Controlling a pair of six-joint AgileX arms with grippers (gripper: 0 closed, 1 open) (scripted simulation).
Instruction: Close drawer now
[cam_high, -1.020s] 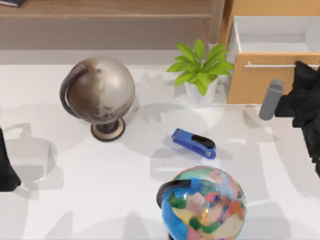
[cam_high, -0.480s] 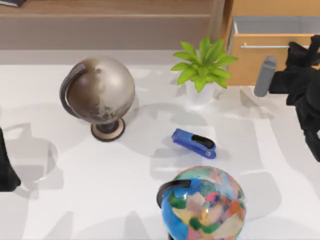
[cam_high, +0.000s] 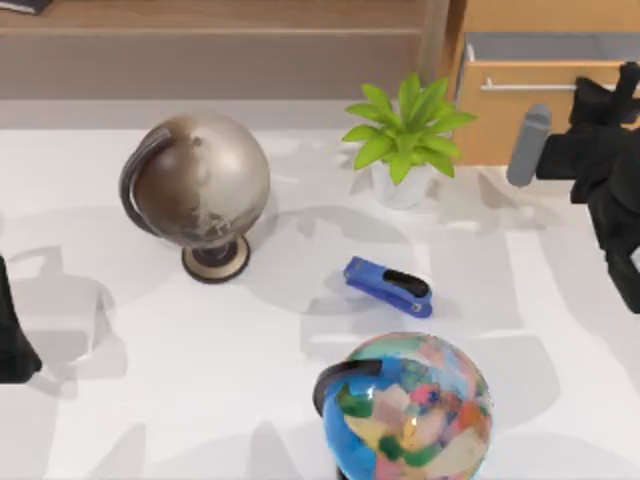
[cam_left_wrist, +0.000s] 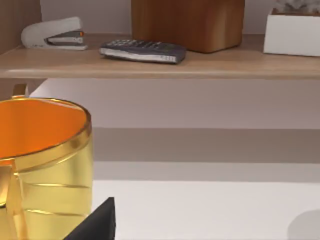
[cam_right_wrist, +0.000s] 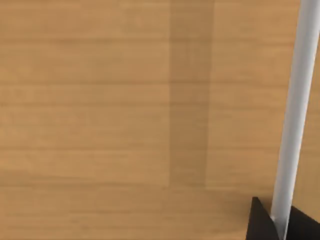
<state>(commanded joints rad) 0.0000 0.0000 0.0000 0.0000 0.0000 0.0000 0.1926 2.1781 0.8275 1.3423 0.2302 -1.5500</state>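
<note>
**A:** Which step was judged to be in hand?

**B:** The closing push. The drawer (cam_high: 520, 110) was seen at the far right corner of the worktop (cam_high: 200, 400), just right of the potted plant (cam_high: 405, 135), with only a narrow grey strip of its inside left uncovered behind the front. The right gripper (cam_high: 605, 100) was pressed up against the orange-tan front at the right end of the silver bar handle (cam_high: 525, 86). In the right wrist view the wooden front (cam_right_wrist: 125, 115) was seen at very close range, with the handle (cam_right_wrist: 295, 110) crossing it and a dark fingertip (cam_right_wrist: 262, 222) beside the bar.

**A:** Were the jaws clenched or released?

**B:** That could not be told; nothing was seen to be grasped.

**A:** And the next move?

**B:** A short further push, straight away from the worktop's near edge, was judged to be needed until the front sat flush. Pressure so far off-centre might skew the box in its runners.

**A:** How was the drawer lying?

**B:** Its front was faced toward the near edge. Its long axis, like the handle's, was laid left to right across the top view; its travel was set at right angles to that.

**A:** The other arm?

**B:** The left gripper (cam_high: 15, 340) was parked at the worktop's left edge, beside a gold cup (cam_left_wrist: 42, 165).
</note>
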